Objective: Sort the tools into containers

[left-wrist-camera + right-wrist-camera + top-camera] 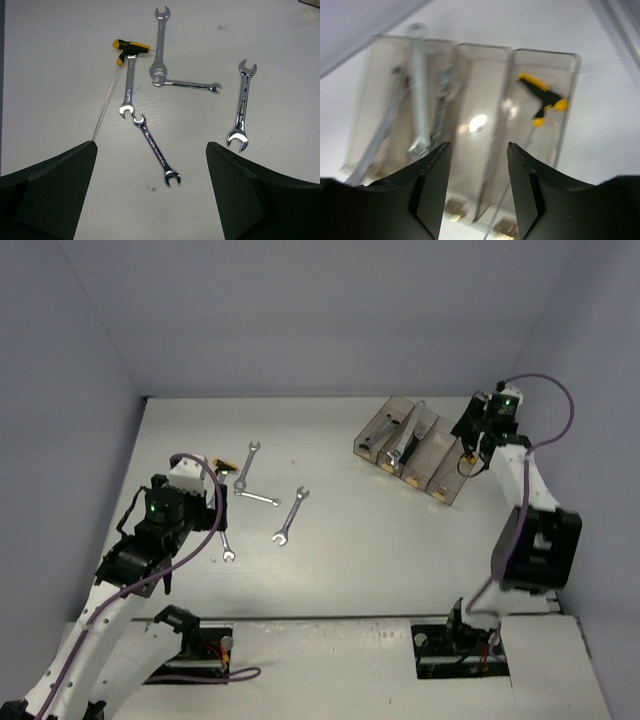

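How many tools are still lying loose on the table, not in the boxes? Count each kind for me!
Silver wrenches: 5
Yellow-and-black T-handle driver: 1
Total: 6

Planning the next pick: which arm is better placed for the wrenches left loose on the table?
Left, probably. The left gripper hangs open directly over the loose wrenches; the right gripper is across the table above the containers.
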Tool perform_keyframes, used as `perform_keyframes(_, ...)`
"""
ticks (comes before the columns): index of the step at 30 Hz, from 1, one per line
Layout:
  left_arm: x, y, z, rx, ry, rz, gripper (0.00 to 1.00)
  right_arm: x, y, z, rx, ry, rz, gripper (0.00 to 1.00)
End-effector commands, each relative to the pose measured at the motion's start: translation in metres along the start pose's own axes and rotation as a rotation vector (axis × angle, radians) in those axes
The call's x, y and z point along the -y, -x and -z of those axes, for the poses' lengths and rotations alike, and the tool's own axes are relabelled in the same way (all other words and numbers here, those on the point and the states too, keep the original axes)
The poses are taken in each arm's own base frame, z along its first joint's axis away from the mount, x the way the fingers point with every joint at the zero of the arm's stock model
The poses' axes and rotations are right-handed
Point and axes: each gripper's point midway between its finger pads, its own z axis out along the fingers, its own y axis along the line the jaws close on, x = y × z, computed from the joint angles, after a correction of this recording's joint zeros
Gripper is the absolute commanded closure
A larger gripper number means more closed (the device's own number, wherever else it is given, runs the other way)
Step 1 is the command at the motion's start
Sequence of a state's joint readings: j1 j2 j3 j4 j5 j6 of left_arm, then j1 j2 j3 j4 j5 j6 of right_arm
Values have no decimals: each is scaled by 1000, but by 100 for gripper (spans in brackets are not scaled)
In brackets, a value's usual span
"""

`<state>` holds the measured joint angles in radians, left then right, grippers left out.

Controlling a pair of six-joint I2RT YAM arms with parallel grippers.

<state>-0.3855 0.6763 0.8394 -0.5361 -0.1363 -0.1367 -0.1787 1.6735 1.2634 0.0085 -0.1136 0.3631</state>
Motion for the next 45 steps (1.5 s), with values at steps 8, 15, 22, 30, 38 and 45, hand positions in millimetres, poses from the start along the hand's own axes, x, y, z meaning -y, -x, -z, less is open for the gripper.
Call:
perform_keyframes(8, -15, 26, -63, -128, 114, 75, 12, -92, -49, 148, 134, 372, 182, 54)
perform_keyframes(15, -42, 5, -144, -341, 26, 158, 16, -77, -106, 168, 78, 456, 214, 54)
perform_keyframes(22, -77, -24, -203, -421, -15, 132, 38, -71, -128, 174, 58, 486, 208, 54)
perform_keyframes(30, -84, -56, -253, -509, -69, 18, 45, -77, -139, 176, 22, 528, 213, 54)
perform_keyframes(38, -83, -63, -281, -521, -127, -32, 52, -80, -147, 176, 3, 537, 224, 54)
perform_keyframes(45, -82, -56, -290, -499, -164, -46, 56, -79, -152, 170, -25, 525, 228, 54)
